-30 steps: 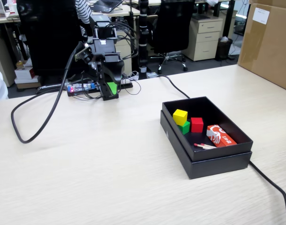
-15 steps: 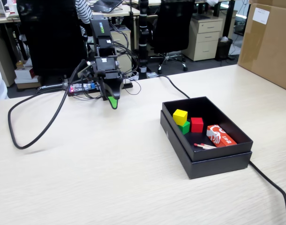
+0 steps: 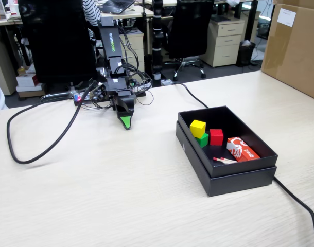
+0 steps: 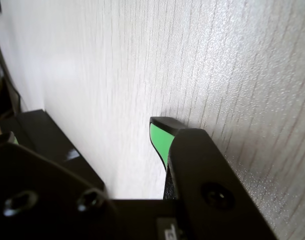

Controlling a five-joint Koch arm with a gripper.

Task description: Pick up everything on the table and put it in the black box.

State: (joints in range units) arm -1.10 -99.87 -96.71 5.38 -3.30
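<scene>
The black box (image 3: 226,172) stands on the table (image 3: 121,195) at the right of the fixed view. Inside it lie the red cube (image 3: 216,137) and the green cube (image 3: 203,139), with the yellow cube (image 3: 197,127) resting partly on the green one. My gripper (image 3: 126,123) hangs at the back of the table, well left of the box, with its green tip pointing down and almost touching the wood. In the wrist view the gripper (image 4: 85,137) is open. Bare table shows between the green-faced finger (image 4: 160,140) and the other jaw, and nothing is held.
A red-and-white packet (image 3: 241,149) and a thin stick (image 3: 225,160) also lie in the box. A brown carton (image 3: 296,46) stands at the back right. A thick black cable (image 3: 38,149) loops on the left, and another cable (image 3: 296,200) runs off at the front right.
The arm has unfolded, and the gripper has come down and slightly right until its tip is just above the table. The cubes in the box have not moved.
</scene>
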